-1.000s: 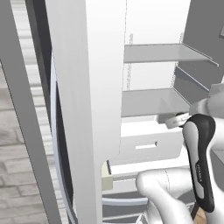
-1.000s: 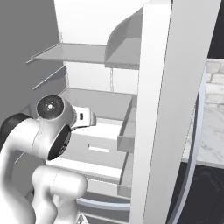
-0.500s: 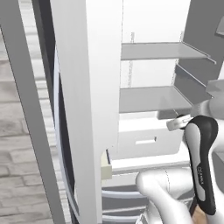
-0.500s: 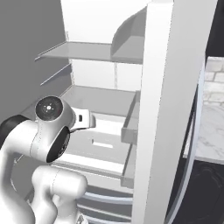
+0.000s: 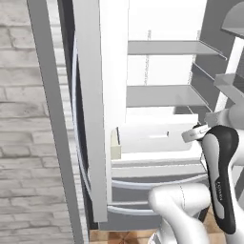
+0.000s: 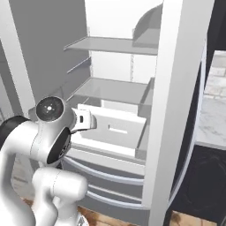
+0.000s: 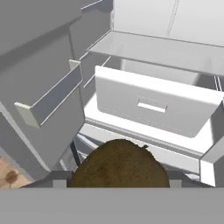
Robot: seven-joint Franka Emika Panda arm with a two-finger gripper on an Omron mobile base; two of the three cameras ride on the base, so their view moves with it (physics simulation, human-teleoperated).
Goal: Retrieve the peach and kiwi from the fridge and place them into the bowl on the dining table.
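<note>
The kiwi (image 7: 118,165), dark brown and round, sits at the bottom of the hand view between the fingers of my gripper (image 7: 118,183), which is shut on it; the fruit hides the fingertips. Ahead stands the fridge (image 7: 154,49) with both doors open, its white inside showing shelves (image 5: 162,95) and a pulled-out white drawer (image 7: 153,105). From the right base view the same fridge (image 6: 114,90) lies past my arm's bent wrist. The peach, the bowl and the dining table are out of view.
The fridge's left door (image 5: 90,119) stands open close on the left with a brick wall (image 5: 24,119) beyond it. The right door (image 6: 176,110) stands open on the right, and a marble-patterned counter top (image 6: 214,101) over dark cabinets lies behind it. Door bins (image 7: 52,98) jut out beside the hand.
The whole picture has shifted in both base views: the camera has moved and the fridge now looks a little farther off. The arm's pose and the grip look unchanged.
</note>
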